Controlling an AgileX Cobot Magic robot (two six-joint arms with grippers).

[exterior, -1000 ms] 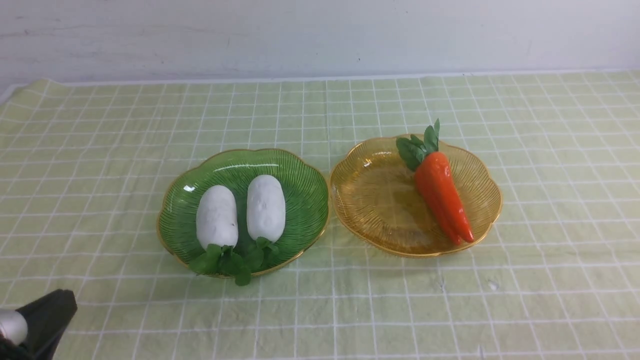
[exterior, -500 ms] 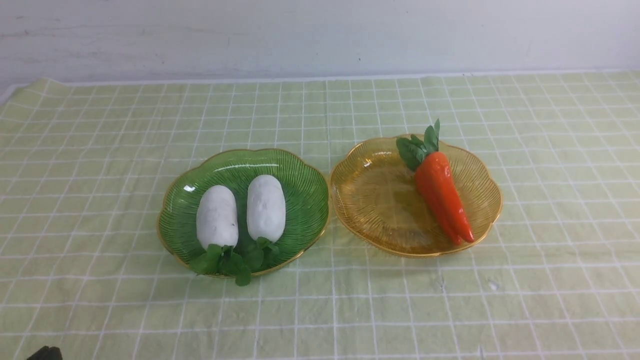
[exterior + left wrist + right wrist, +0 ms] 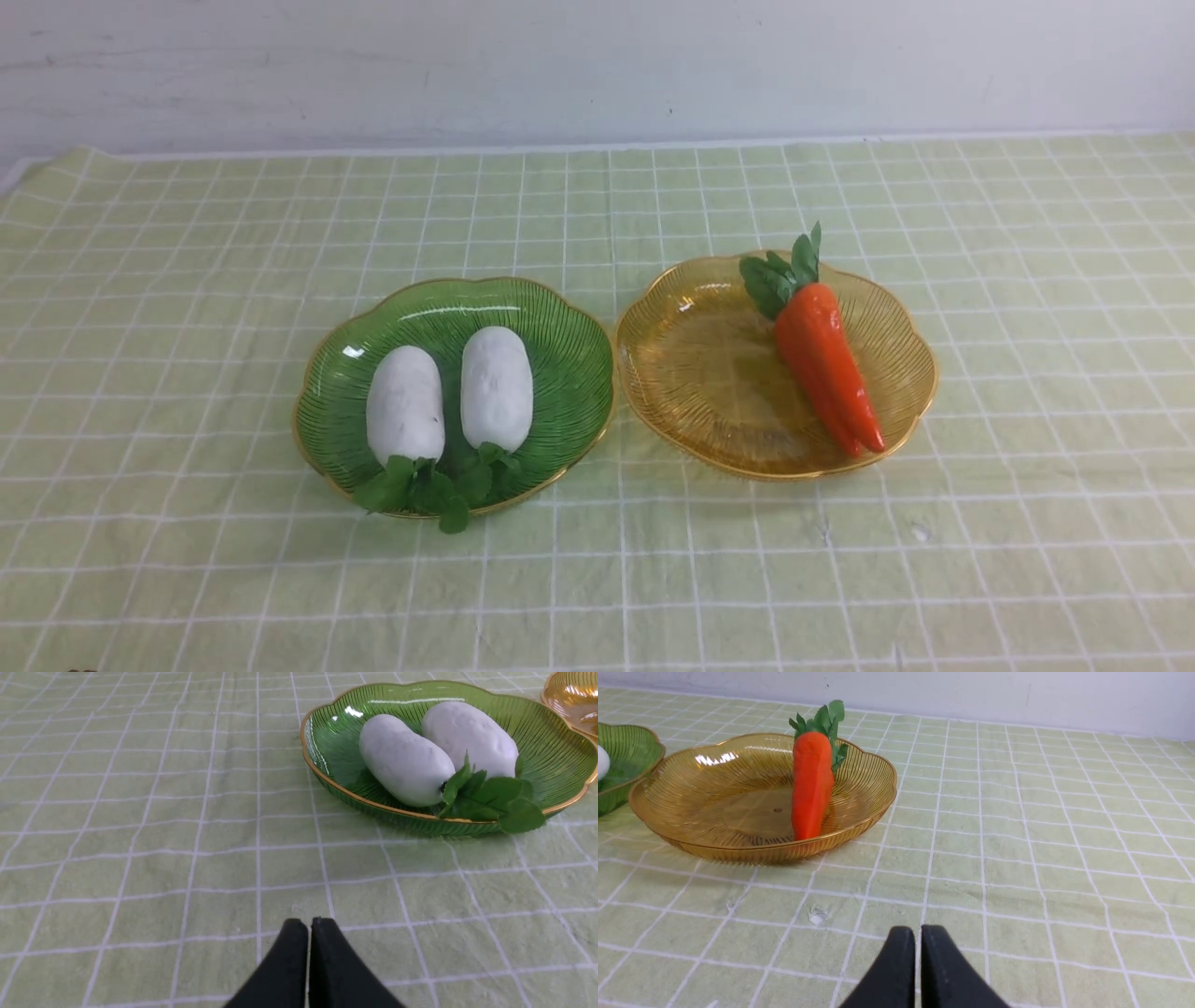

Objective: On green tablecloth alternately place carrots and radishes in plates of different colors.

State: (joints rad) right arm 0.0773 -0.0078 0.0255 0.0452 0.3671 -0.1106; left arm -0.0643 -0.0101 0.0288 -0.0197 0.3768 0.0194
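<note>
I find both radishes (image 3: 448,392) in the green plate (image 3: 560,327), carrots (image 3: 826,364) in the amber plate (image 3: 691,373), mid-cloth. Left pincer (image 3: 309,933) and right pincer (image 3: 918,940) closed, empty. Sorting looks complete.

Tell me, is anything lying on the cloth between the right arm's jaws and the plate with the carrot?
Nothing visible does. In the right wrist view, only bare green tablecloth lies between the shut right gripper and the amber plate, where the carrot leans on the rim.
</note>
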